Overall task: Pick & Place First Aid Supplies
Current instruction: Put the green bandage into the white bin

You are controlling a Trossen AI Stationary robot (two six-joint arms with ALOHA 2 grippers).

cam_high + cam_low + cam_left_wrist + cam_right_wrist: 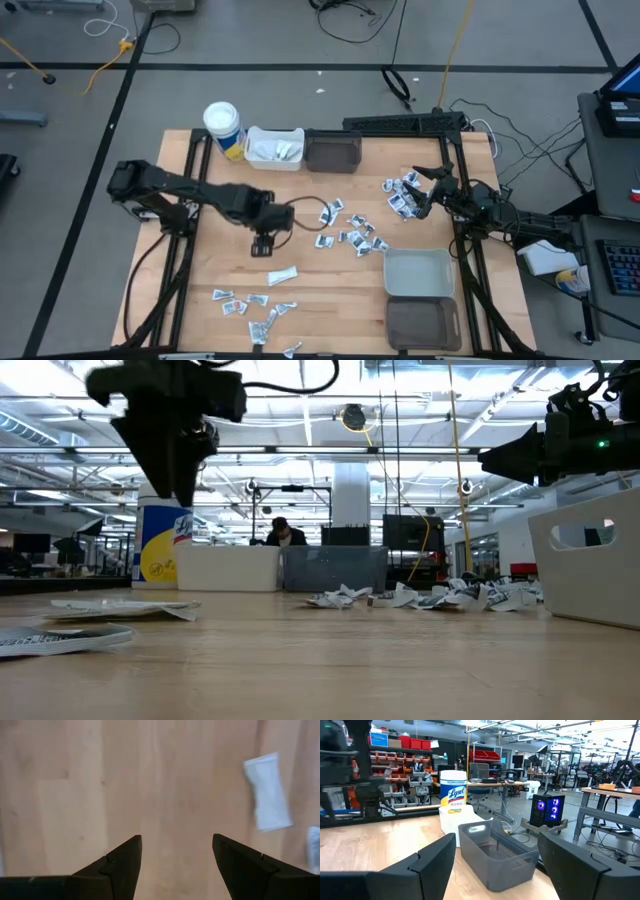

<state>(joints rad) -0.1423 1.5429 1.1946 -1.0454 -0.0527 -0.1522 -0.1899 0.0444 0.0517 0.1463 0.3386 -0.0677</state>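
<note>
Wooden table (340, 285) in an open lab, bins along the far and near-right edges, likely as drop targets. Left gripper (263, 243) hangs mid-table pointing down, fingers spread wide and empty over bare wood, with an elongated white sachet (267, 792) just beside, probably lining up a pick. Right gripper (432, 186) waits raised at the right side above a packet cluster, jaws wide, holding nothing. First aid supplies (350, 232) lie scattered loose in the centre, right and near-left; a few already sit in the white bin (275, 148). Canister (453, 791) reads "Lysol"; packet print unreadable.
</note>
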